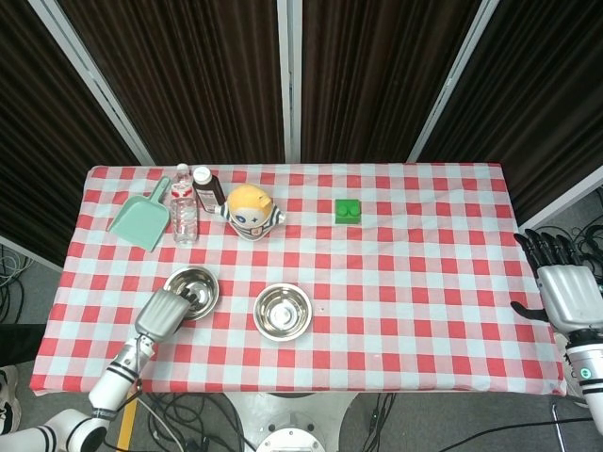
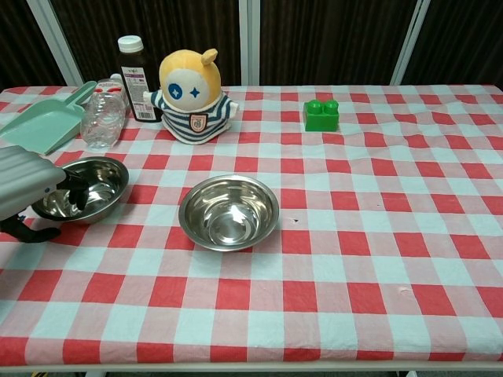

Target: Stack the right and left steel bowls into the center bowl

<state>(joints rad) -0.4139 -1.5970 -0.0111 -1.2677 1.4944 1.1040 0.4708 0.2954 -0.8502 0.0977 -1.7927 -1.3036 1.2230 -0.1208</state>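
Observation:
The left steel bowl [image 1: 195, 281] [image 2: 96, 182] sits on the checked cloth at the left. My left hand [image 1: 162, 314] [image 2: 25, 185] straddles its near rim: the dark fingers [image 2: 76, 195] reach down inside the bowl and the thumb lies outside, low by the wall. Whether they clamp the rim is unclear. The center bowl [image 1: 283, 312] [image 2: 229, 212] stands upright to the right of it, apart. My right hand [image 1: 565, 290] hovers off the table's right edge, fingers spread, holding nothing; only the head view shows it.
Behind the left bowl stand a mint dustpan [image 2: 43, 124], a clear water bottle [image 2: 103, 111] and a dark bottle [image 2: 134, 77]. A yellow plush toy [image 2: 192, 96] sits behind the center bowl. A green block [image 2: 321, 115] lies at the back right.

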